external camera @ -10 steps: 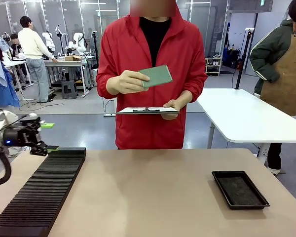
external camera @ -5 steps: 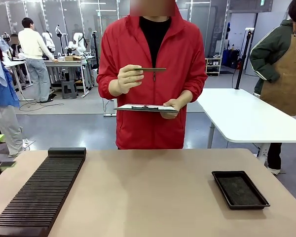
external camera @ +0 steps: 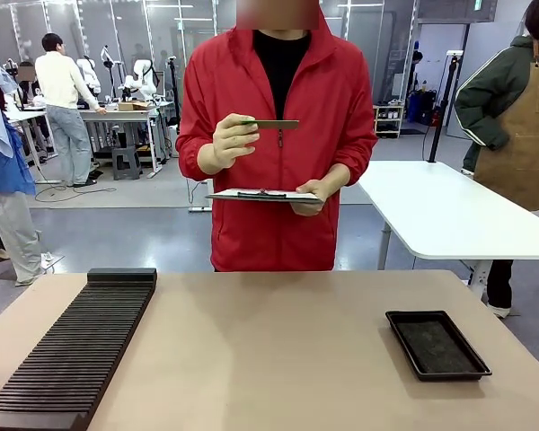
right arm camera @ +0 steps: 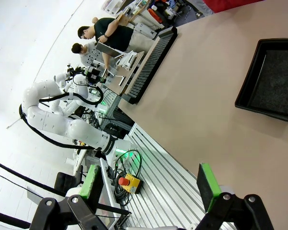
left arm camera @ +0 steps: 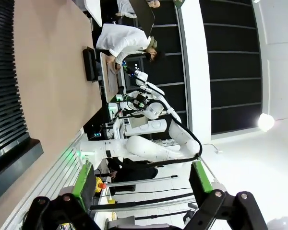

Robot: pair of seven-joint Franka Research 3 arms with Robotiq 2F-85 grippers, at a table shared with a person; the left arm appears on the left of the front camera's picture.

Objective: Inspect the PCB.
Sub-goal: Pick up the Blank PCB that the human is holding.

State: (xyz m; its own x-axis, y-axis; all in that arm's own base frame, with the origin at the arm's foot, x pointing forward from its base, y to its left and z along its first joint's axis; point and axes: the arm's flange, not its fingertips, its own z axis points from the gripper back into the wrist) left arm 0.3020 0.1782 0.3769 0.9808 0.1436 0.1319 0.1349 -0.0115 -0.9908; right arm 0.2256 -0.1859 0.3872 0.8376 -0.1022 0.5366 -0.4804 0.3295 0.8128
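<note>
one person (external camera: 328, 90) across the table (external camera: 269, 359) holds one pcb (external camera: 271, 124) edge-on in one hand (external camera: 234, 141) above one clipboard (external camera: 251, 195) in the other hand (external camera: 311, 196), one tray (external camera: 437, 345) and one rack (external camera: 72, 355) lie on it, and two tools, left tool (left arm camera: 142, 176) and right tool (right arm camera: 150, 183), both stand apart.

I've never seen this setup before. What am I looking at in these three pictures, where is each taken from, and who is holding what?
The front view looks across a table at a person in a red jacket. One hand holds the PCB edge-on at chest height; the other carries a clipboard. On the table lie a black slotted rack and a black tray. The other two pictures come from cameras on the robot's two wrists, hence the tilt. Each shows that arm's own pincer at the bottom: the left pincer and the right pincer, both open and holding nothing.
</note>
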